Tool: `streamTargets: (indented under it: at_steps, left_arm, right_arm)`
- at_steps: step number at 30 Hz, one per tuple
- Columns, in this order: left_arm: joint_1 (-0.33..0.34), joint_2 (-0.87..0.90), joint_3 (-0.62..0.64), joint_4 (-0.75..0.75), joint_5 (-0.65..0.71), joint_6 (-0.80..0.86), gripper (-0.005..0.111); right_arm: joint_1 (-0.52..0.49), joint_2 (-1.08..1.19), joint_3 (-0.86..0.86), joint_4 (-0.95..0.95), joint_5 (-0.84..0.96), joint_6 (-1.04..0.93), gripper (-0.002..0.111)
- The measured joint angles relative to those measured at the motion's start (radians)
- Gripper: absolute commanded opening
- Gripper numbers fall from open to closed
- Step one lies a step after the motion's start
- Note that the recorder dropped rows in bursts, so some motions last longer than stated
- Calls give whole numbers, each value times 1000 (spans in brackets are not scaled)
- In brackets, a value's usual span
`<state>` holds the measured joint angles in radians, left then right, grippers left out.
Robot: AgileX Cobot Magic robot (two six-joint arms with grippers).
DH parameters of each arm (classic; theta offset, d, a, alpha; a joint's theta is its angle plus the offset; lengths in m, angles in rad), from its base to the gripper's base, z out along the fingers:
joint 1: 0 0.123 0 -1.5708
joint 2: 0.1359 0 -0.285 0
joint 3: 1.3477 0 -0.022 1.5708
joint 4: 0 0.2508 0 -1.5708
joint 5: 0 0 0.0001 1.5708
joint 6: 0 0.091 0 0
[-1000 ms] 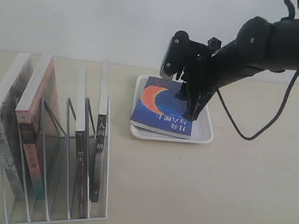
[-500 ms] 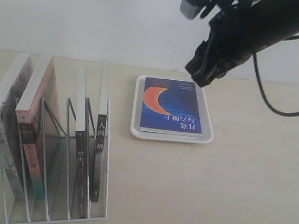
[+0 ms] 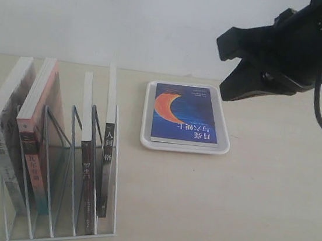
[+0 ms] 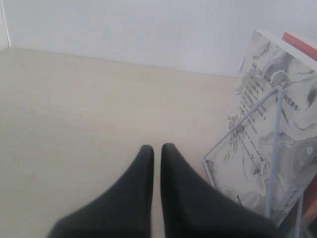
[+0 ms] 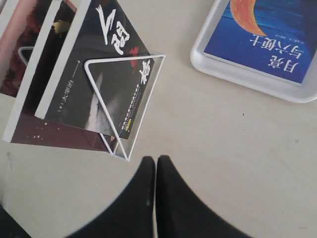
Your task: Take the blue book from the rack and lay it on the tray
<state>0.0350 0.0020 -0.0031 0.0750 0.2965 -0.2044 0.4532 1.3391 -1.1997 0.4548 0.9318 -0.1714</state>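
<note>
Though pale, beige tbl (image 3: 243,213), white wall (image 3: 132,17)

plenty of bare tabletop (image 3: 238,212) lies on the near side and to the right of the tray (image 3: 148,113), and there is an open lane between it and the rack (image 3: 60,173). the rack's 4 upright books wall off the left, with open slots in the middle. the right arm (image 3: 287,51) hangs in the air by the tray's far right corner. the blue book (image 3: 185,114) fills the tray.
</note>
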Motion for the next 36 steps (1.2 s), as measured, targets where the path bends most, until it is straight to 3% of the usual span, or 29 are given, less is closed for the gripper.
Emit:
streamTargets:
  at_steps: [36]
  left_arm:
    - [0,0,0,0,0,0,5]
  right_arm:
    - [0,20,20,20,-36,4,0]
